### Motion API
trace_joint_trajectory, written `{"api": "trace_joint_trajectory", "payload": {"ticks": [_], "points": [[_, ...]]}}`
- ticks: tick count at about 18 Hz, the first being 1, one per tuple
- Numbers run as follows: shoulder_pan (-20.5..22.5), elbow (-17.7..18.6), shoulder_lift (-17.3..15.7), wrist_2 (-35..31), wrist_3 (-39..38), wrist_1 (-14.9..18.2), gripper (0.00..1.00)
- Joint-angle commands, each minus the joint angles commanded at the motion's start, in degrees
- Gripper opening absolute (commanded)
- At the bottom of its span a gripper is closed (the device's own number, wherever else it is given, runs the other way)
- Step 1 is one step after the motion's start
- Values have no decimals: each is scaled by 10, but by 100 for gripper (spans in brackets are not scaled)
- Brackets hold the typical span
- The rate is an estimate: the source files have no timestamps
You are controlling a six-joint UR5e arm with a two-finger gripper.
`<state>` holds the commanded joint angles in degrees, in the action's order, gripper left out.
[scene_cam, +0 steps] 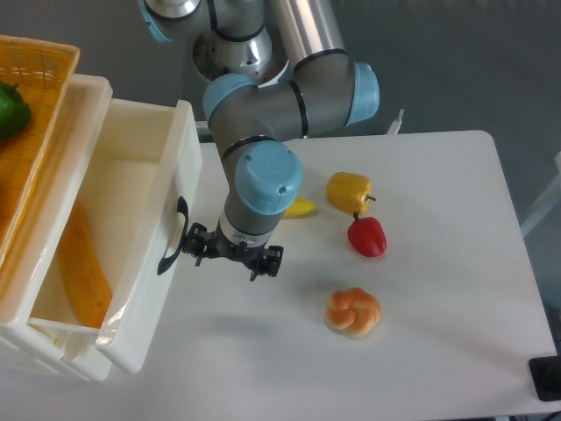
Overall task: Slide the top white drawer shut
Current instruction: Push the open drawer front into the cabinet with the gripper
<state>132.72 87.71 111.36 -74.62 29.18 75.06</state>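
End effector [230, 254] open beside drawer [166, 175] handle [172, 237]; I worry off-center push skews drawer, jams it.

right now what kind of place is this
Most likely a robot lab test bench: a robot arm works at a plain white table set with a plastic drawer, a wicker basket and toy-like food such as a red pepper.
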Motion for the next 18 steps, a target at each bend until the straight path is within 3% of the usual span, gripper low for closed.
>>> {"api": "trace_joint_trajectory", "payload": {"ticks": [18], "points": [[-33, 0, -5, 5, -12, 4, 100]]}}
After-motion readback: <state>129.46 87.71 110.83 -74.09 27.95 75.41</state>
